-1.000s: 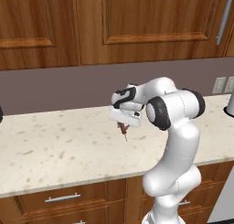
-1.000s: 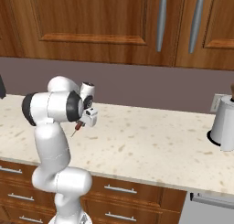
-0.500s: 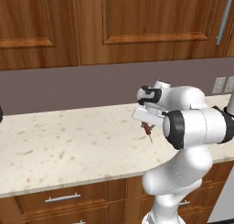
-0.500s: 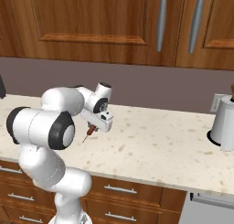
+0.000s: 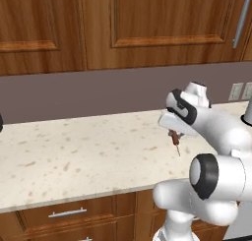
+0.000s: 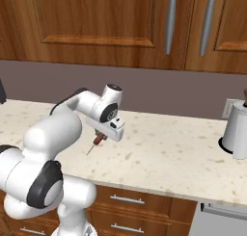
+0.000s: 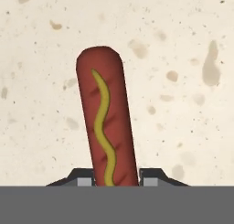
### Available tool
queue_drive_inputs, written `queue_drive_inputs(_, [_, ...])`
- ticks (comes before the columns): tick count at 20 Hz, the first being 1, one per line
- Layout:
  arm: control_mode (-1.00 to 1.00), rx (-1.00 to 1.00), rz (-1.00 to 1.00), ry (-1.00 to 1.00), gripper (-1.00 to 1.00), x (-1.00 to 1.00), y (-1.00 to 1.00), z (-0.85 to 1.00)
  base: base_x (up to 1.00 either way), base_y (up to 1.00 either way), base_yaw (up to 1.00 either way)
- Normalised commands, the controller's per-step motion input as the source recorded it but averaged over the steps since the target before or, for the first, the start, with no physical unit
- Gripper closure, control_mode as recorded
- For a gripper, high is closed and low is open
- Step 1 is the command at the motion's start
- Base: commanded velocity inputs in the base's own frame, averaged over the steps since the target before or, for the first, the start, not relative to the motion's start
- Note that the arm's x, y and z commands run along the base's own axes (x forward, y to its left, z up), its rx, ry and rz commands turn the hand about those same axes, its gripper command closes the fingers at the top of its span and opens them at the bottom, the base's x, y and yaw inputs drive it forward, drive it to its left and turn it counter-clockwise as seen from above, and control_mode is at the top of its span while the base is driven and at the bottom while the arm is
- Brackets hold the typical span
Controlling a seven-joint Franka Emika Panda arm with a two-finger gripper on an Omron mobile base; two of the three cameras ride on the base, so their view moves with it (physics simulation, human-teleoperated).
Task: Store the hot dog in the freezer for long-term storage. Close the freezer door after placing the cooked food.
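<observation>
Dark wooden cabinets (image 5: 98, 28) run along the wall above and beyond the end effector, with long metal bar handles (image 6: 170, 20) on the doors up to its right. Below it stretches the speckled cream counter (image 5: 74, 156), and under that sit wooden drawers (image 6: 130, 201) with small metal pulls. Far off to the end effector's right, near the counter's end, stands a white paper towel roll by a wall outlet (image 5: 236, 91). The end effector (image 6: 101, 137) hangs above the counter, pointing down, its two fingers clamped on the hot dog (image 7: 106, 127). The sausage, reddish-brown with a wavy yellow stripe, sits pinched between the fingertips in the hand view, and its thin stick (image 5: 178, 150) juts down beneath the end effector, clear of the counter.
</observation>
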Motion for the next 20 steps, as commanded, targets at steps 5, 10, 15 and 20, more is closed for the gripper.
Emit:
queue_drive_inputs(5, [-1.0,-0.03,-0.05,0.02,1.0,-0.35,-0.01,0.27,0.0,0.0,0.0])
queue_drive_inputs(10, [-1.0,0.0,-0.26,0.14,1.0,0.0,0.0,0.16,0.0,0.0,0.0])
queue_drive_inputs(15, [-1.0,-0.02,-0.27,0.17,1.0,-0.01,0.0,0.19,0.0,0.0,0.0])
queue_drive_inputs(20, [-1.0,-0.11,-0.07,-0.06,1.0,-0.59,0.01,0.32,0.0,0.0,0.0])
